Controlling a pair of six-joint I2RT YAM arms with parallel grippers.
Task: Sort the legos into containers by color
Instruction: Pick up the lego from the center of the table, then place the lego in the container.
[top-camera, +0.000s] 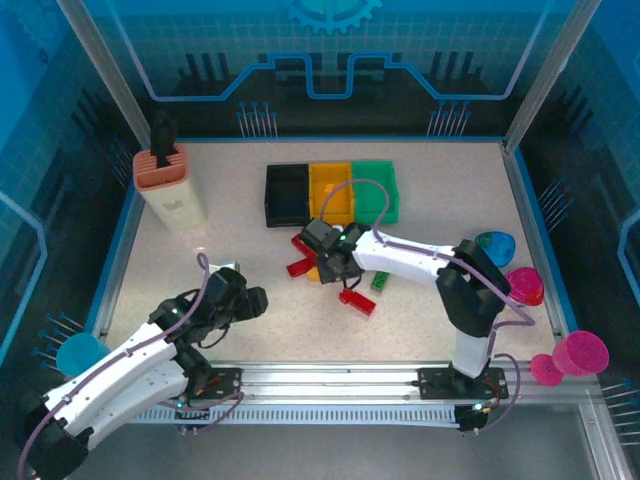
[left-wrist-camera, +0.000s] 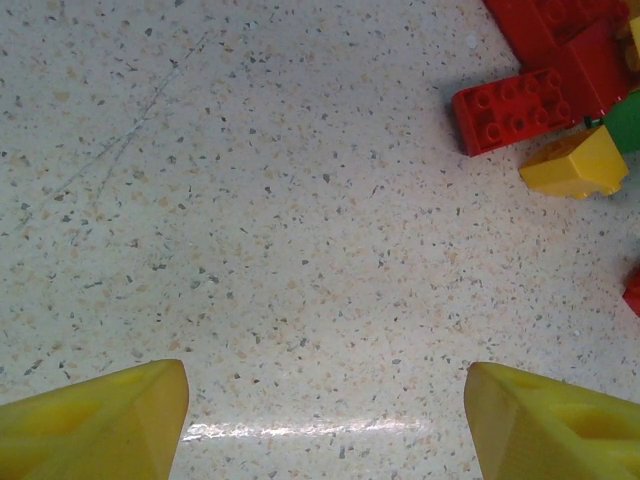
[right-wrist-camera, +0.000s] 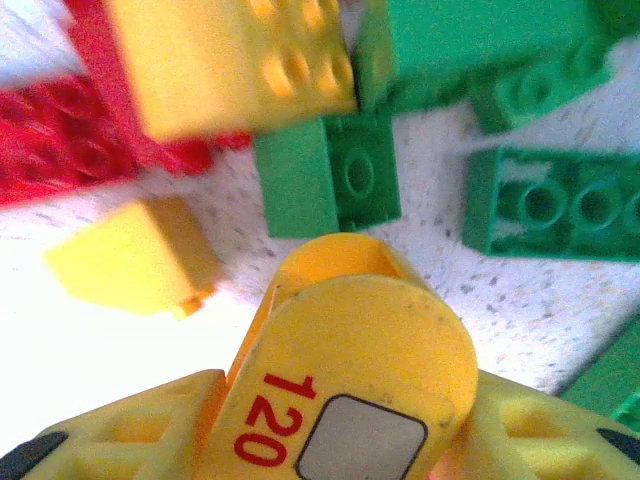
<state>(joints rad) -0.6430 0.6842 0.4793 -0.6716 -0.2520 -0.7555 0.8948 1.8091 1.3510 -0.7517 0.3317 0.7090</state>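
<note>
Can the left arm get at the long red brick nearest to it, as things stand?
Probably yes. The left gripper is open, and bare table lies between it and the red brick. The right gripper over the same pile may crowd it.

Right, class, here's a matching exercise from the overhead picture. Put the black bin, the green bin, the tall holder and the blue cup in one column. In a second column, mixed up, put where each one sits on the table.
Things
1. black bin
2. green bin
3. tall holder
4. blue cup

Places
A. far left part of the table
B. directly right of the yellow bin
C. near the table's right edge
D. directly left of the yellow bin

Pairs: 1-D, 2-B, 3-A, 4-C
</note>
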